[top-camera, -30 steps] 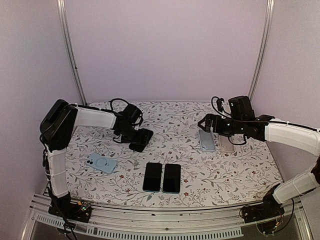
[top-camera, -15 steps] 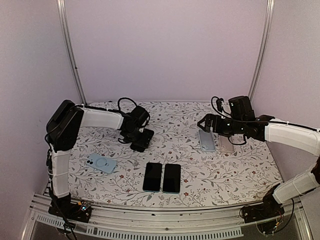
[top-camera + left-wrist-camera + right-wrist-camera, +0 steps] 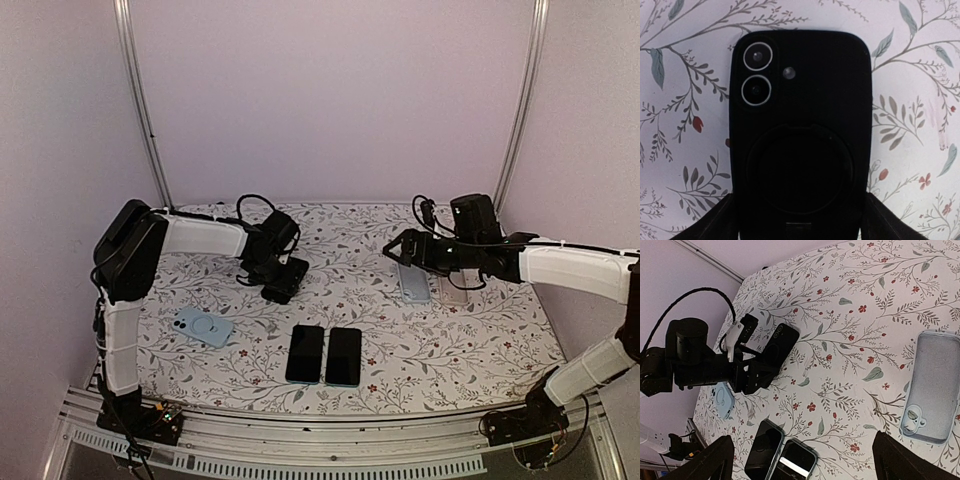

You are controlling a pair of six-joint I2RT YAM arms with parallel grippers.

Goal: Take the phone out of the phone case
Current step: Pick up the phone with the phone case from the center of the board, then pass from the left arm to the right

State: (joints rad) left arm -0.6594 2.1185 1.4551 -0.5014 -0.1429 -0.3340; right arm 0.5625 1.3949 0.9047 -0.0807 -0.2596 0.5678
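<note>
On floral table [image 3: 370, 305], left hand [image 3: 800, 222] grips black cased phone [image 3: 800, 125]; right hand [image 3: 396, 249] spread wide.

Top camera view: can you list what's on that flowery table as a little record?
Left gripper: shut on black cased phone, back and lenses showing
Right gripper: open, hovering by clear case
Front centre: two dark phones, side by side
Left front: light blue case
Surface: floral tablecloth
</note>
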